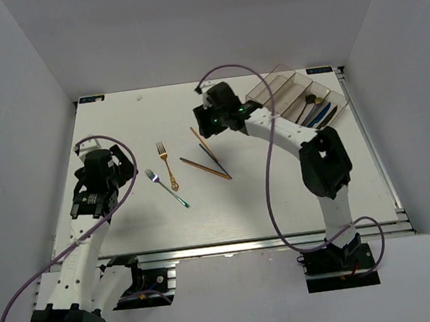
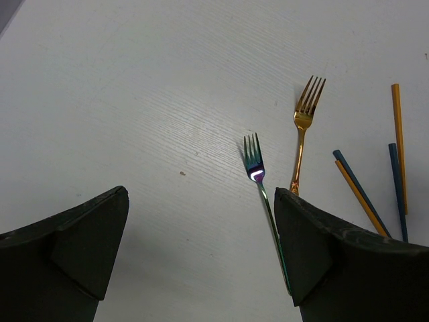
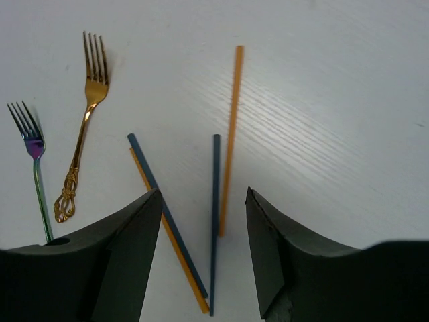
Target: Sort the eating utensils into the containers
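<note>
Top camera looks down; both close wrist cameras share forks (image 2: 303, 127)

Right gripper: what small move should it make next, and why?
Probably lower it straight down over the lone dark chopstick. The right gripper is open and empty above the table, and that chopstick lies between its fingers. The gold chopstick ends close beside it, so both may be caught.

We read no text, label, brand or number in any view. Two small dark tags (image 1: 91, 98) sit at the far corners of the table (image 1: 229, 214), but any markings on them are too small for us to make out.
</note>
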### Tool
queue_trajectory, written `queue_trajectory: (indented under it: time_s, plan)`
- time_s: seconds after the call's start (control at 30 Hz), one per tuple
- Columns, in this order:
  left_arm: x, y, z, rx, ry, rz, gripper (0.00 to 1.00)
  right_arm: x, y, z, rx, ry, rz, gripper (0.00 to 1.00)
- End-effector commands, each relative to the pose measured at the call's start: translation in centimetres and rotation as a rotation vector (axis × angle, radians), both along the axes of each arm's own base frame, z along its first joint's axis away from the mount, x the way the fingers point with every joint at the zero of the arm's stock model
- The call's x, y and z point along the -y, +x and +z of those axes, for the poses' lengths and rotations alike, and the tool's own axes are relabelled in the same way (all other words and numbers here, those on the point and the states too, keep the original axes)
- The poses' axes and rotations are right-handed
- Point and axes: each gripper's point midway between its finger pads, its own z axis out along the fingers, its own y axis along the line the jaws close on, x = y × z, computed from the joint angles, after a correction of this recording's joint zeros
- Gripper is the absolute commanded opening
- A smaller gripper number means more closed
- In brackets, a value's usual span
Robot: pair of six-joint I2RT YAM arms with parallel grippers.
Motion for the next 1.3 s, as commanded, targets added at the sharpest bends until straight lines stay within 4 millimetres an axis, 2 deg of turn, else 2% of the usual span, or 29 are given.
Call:
queue_trajectory:
  time_s: [0.0, 0.03, 0.07, 0.17, 0.23, 0.37, 0.4, 0.47, 0.53, 0.77, 1.07, 1.23, 1.27]
  plan:
    - [-0.2, 0.0, 0.5, 0.009, 0.004, 0.012, 0.98, -0.1, 1.4, -1.6, 0.034, -0.117, 0.01, 0.58]
    - [-0.2, 0.1, 0.6, 0.011, 0.004, 0.012, 0.98, -1.5, 1.4, -0.9, 0.051, -0.102, 0.029, 0.56]
    - [-0.2, 0.1, 0.6, 0.009, 0.004, 0.012, 0.98, -1.8, 1.8, -2.5, 0.044, -0.129, 0.015, 0.53]
    - [-0.1, 0.0, 0.5, 0.009, 0.002, 0.01, 0.98, -3.5, 3.1, -3.6, 0.086, -0.132, 0.021, 0.43]
    - [-0.1, 0.0, 0.6, 0.011, 0.002, 0.01, 0.98, -4.0, 3.8, -4.3, 0.095, -0.138, 0.01, 0.42]
    - [0.0, 0.0, 0.6, 0.012, 0.0, 0.003, 0.98, -4.9, 5.3, -7.1, 0.1, -0.163, 0.009, 0.41]
    - [0.0, 0.1, 0.7, 0.015, 0.0, 0.003, 0.98, -5.4, 5.8, -6.8, 0.112, -0.155, 0.014, 0.41]
    - [0.0, 0.0, 0.7, 0.014, 0.0, 0.003, 0.98, -5.8, 6.2, -7.9, 0.1, -0.167, 0.028, 0.41]
    - [0.0, 0.0, 0.7, 0.017, 0.0, 0.003, 0.98, -5.9, 6.2, -8.7, 0.093, -0.173, 0.028, 0.41]
    - [0.2, 0.0, 0.8, 0.019, -0.005, -0.006, 0.98, -6.7, 6.2, -8.3, 0.107, -0.136, 0.033, 0.39]
    - [0.3, 0.0, 1.0, 0.027, -0.008, -0.012, 0.98, -6.5, 5.8, -12.2, 0.037, -0.211, 0.055, 0.33]
    - [0.3, 0.1, 0.9, 0.023, -0.01, -0.015, 0.98, -6.0, 5.4, -13.5, 0.006, -0.238, 0.063, 0.32]
    - [0.3, 0.0, 0.9, 0.024, -0.01, -0.015, 0.98, -5.9, 5.2, -13.8, 0.0, -0.244, 0.067, 0.28]
